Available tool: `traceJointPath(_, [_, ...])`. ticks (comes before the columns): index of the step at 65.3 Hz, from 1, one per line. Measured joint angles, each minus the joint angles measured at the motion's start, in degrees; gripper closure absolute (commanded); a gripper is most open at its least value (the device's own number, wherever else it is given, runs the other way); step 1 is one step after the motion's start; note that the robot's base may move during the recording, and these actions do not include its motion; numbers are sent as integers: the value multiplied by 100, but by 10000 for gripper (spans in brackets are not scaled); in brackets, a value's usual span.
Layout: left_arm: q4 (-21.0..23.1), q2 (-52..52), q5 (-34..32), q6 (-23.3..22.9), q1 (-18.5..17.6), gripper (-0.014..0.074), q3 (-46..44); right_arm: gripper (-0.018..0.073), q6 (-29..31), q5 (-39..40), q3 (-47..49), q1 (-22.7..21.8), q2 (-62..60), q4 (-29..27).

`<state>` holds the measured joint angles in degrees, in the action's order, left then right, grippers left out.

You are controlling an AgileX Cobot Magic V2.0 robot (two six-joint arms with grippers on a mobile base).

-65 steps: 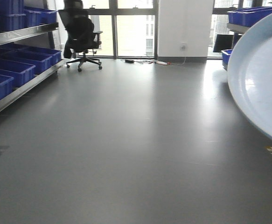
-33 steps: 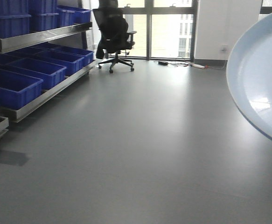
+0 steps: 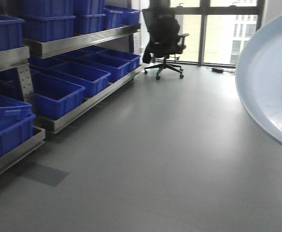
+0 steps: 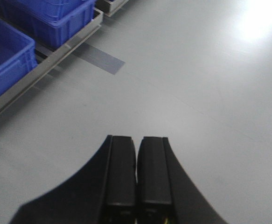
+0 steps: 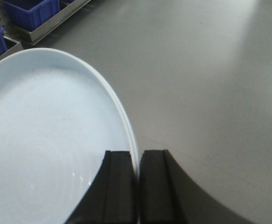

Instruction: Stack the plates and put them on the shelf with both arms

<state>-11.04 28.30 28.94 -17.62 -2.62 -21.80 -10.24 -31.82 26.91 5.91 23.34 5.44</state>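
Far left, steel shelf [image 3: 78,42] loaded with blue bins [image 3: 58,94]; black chair [image 3: 165,41] at the back by the windows; plate [image 3: 271,82] fills the right edge, tilted, above the grey floor [image 3: 155,145]. Left gripper [image 4: 136,144]: fingers pressed together, nothing held, over the floor. Right gripper [image 5: 137,156]: fingers clamped on the plate's rim, plate spreading to their left, off the floor.

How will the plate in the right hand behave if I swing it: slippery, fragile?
The plate looks glossy and the right hand pinches only its thin rim, so it may slip or pivot. It looks stiff, not floppy; a drop onto the hard floor would probably chip it. Most of it overhangs the hand, so expect leverage.
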Motion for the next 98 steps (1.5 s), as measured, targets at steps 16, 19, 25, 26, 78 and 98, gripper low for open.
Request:
traceJointPath(16, [0, 0, 0, 0, 0, 513, 0, 534, 0, 0, 0, 0, 0, 0])
traceJointPath(19, [0, 0, 0, 0, 0, 513, 0, 534, 0, 0, 0, 0, 0, 0])
traceJointPath(25, [0, 0, 0, 0, 0, 513, 0, 534, 0, 0, 0, 0, 0, 0])
traceJointPath(26, [0, 0, 0, 0, 0, 513, 0, 534, 0, 0, 0, 0, 0, 0])
traceJointPath(78, [0, 0, 0, 0, 0, 513, 0, 534, 0, 0, 0, 0, 0, 0])
traceJointPath(98, [0, 0, 0, 0, 0, 513, 0, 534, 0, 0, 0, 0, 0, 0])
